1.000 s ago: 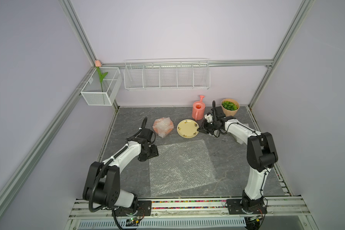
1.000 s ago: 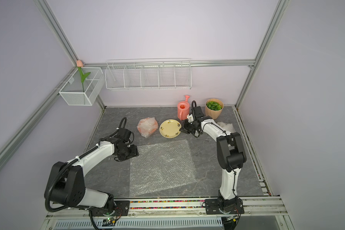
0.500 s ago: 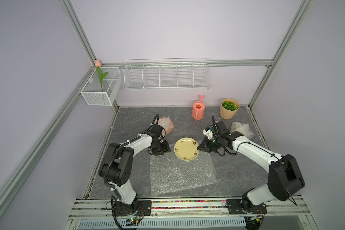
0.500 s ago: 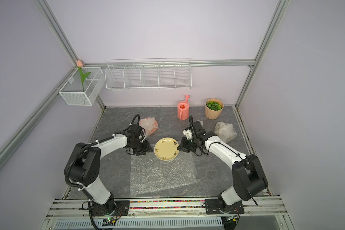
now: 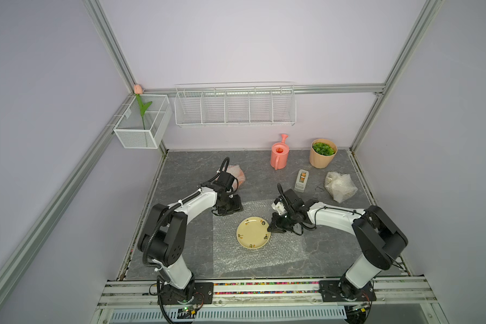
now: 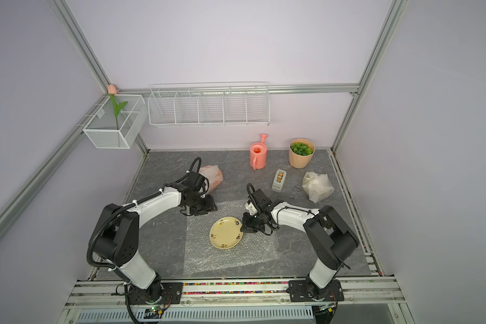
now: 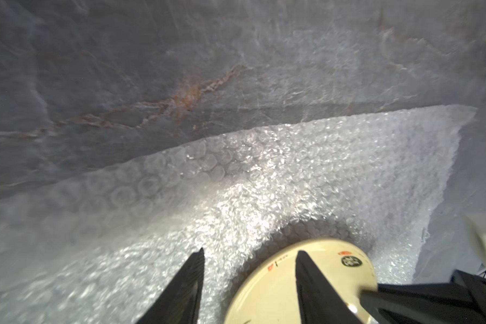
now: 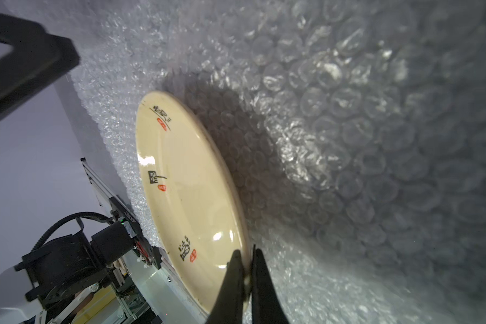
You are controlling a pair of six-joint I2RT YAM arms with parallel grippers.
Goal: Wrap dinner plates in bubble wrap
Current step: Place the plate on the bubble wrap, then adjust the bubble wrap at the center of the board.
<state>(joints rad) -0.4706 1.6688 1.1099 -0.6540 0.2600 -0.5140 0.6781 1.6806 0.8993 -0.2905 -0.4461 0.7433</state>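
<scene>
Holding plate (image 5: 253, 232) at the middle of the wrap (image 5: 264, 259), right gripper (image 8: 247, 252) clamped on its rim.
I am aiming to lay it flat before releasing; left gripper (image 7: 249, 254), jaws apart, is hovering by the wrap's far-left corner.

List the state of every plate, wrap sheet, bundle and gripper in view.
Plate: unwrapped, rim pinched by right gripper, over the sheet.
Sheet: spread flat, unfolded.
Left gripper: open, empty, by the sheet's far corner.
Orange bundle: wrapped.
White bundle: wrapped.
</scene>
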